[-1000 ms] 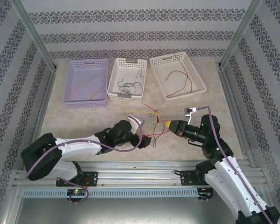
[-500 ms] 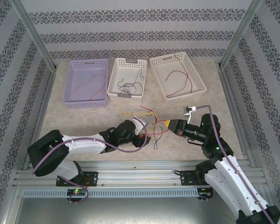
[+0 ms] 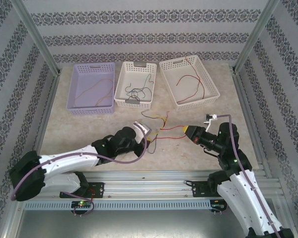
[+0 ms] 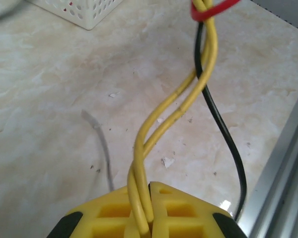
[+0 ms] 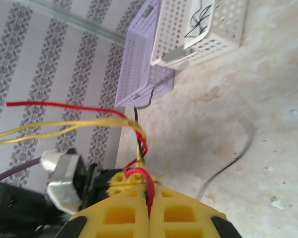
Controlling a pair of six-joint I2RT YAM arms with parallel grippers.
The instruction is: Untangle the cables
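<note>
The cables (image 3: 165,130) are now stretched out between arms drawn apart since a second ago, over the near middle of the table (image 3: 79,126). The left gripper (image 4: 148,193) is clamped shut on yellow strands (image 4: 176,109); the right gripper (image 5: 150,191) is closed on, seemingly, a red wire (image 5: 137,174).

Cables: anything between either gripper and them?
Nothing visible. The left gripper is shut on the yellow cables, the right gripper on a red cable; the tangle spans between them.

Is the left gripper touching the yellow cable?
Touching. The left wrist view shows the yellow cable pinched between the left gripper's shut fingers.
</note>
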